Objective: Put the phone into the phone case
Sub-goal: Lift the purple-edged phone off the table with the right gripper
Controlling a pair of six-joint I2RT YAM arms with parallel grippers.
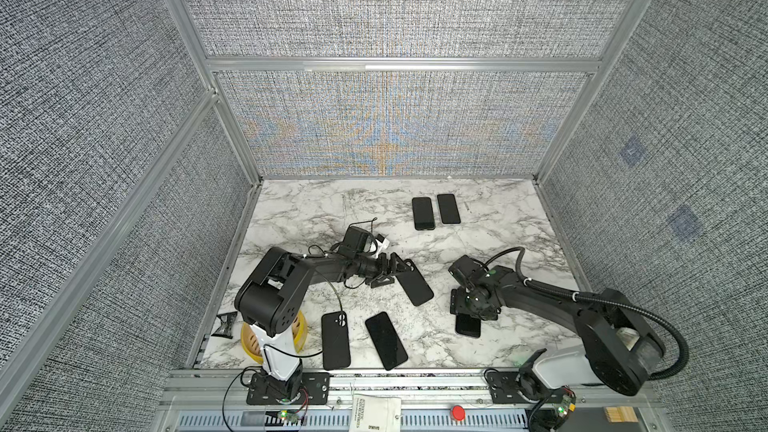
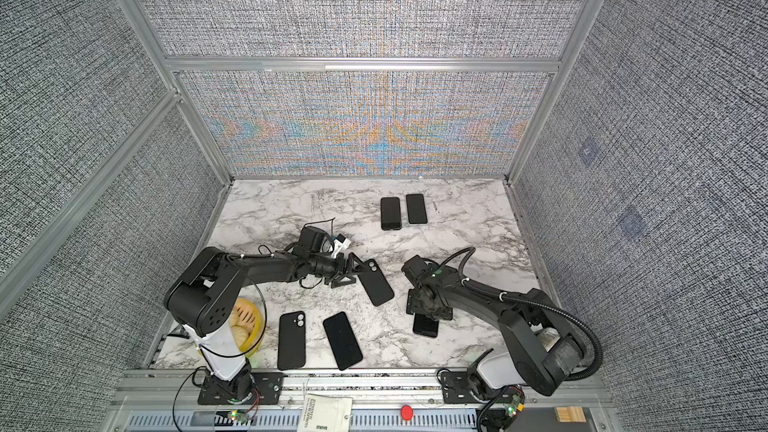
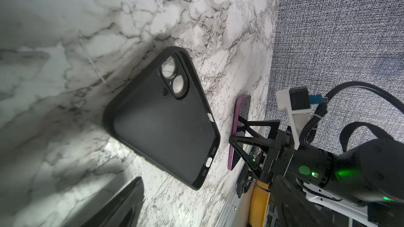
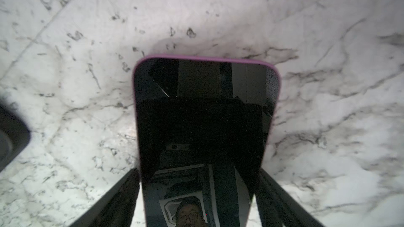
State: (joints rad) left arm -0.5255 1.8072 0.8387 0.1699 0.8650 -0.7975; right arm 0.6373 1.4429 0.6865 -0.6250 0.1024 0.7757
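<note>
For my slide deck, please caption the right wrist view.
Purple-edged phone lies screen-up on the marble table, between the fingers of the right gripper.

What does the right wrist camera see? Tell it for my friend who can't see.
A purple-edged phone lies screen up on the white marble table, between the two black fingers of the right gripper. Whether they squeeze it is unclear.
</note>
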